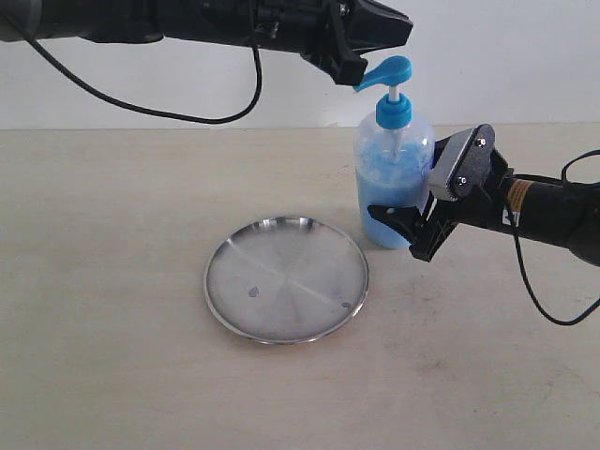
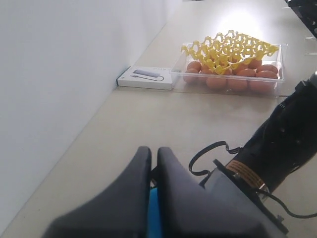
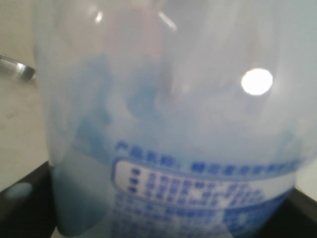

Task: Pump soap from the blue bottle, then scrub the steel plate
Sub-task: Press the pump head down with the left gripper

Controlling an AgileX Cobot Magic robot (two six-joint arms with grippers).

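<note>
The blue bottle [image 1: 392, 178] stands upright behind the steel plate [image 1: 286, 278], with light blue soap [image 1: 384, 169] showing through its wall. My right gripper [image 1: 405, 231] is shut on the bottle's lower body. In the right wrist view the bottle [image 3: 168, 124] fills the frame, with a dark finger [image 3: 22, 198] at its side. My left gripper [image 1: 389, 33] is shut and sits just over the bright blue pump head [image 1: 386, 71]. The left wrist view shows its fingers [image 2: 171, 173] pressed together with the pump head [image 2: 154, 215] under them. Two small bluish drops [image 1: 252, 292] lie on the plate.
In the left wrist view, a clear tray of brown eggs [image 2: 233, 74] with a yellow grid on top and a white box [image 2: 146, 78] sit far along the table by the wall. The right arm [image 2: 280, 148] and its cable lie just past the bottle.
</note>
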